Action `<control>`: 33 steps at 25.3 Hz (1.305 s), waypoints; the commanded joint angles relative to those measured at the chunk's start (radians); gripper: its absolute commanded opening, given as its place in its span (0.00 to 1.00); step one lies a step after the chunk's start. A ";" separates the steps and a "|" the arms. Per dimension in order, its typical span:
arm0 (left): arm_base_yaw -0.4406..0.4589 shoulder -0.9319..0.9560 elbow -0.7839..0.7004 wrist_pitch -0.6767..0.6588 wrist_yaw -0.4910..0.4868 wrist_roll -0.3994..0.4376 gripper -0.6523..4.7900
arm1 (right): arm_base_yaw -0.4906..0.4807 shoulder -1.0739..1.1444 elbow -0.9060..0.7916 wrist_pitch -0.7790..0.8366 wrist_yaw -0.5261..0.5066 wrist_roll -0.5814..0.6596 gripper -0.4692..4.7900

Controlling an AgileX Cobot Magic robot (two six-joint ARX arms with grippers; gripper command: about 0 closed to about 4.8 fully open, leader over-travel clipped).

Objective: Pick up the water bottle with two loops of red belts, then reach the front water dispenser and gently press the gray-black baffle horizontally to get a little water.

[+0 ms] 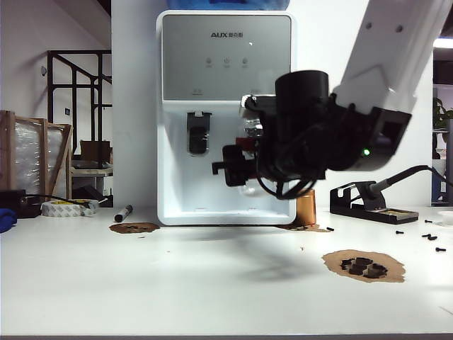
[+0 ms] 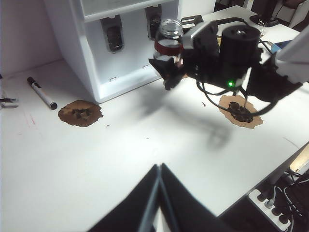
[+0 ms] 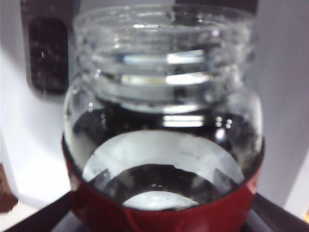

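The water bottle (image 3: pixel 164 121), clear with a wide mouth and dark-red bands, sits between the fingers of my right gripper (image 3: pixel 154 220), which is shut on its lower body. In the exterior view the bottle (image 1: pixel 249 134) hangs above the table, close in front of the white water dispenser (image 1: pixel 226 64), to the right of the gray-black baffle (image 1: pixel 199 133). The left wrist view shows the bottle (image 2: pixel 169 36) and right gripper (image 2: pixel 169 70) before the dispenser (image 2: pixel 91 53), with the baffle (image 2: pixel 114 34) further left. My left gripper (image 2: pixel 160 166) is shut and empty over bare table.
A copper cylinder (image 1: pixel 306 207) stands by the dispenser's right foot. Brown patches with small black parts lie at the right (image 1: pixel 364 265) and left (image 1: pixel 134 227). A marker (image 1: pixel 123 212), a tape roll (image 1: pixel 67 207), a black stand (image 1: pixel 371 202) and loose screws (image 1: pixel 432 237) line the back.
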 commanded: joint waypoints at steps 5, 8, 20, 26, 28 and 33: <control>-0.002 0.003 0.005 0.005 0.004 0.001 0.12 | -0.042 0.023 0.091 -0.044 -0.012 -0.002 0.08; -0.002 0.003 0.005 0.005 0.004 0.001 0.12 | -0.055 0.040 0.117 -0.062 -0.044 -0.002 0.08; -0.002 0.003 0.005 0.004 0.005 0.001 0.12 | -0.058 0.099 0.204 -0.087 -0.064 -0.011 0.08; -0.002 0.003 0.005 0.004 0.008 0.001 0.12 | -0.071 0.104 0.228 -0.109 -0.037 -0.018 0.08; -0.002 0.003 0.005 0.004 0.008 0.001 0.12 | -0.072 0.104 0.227 -0.111 -0.037 -0.018 0.08; -0.002 0.003 0.005 0.004 0.008 0.001 0.12 | -0.071 0.104 0.226 -0.116 -0.025 -0.018 0.08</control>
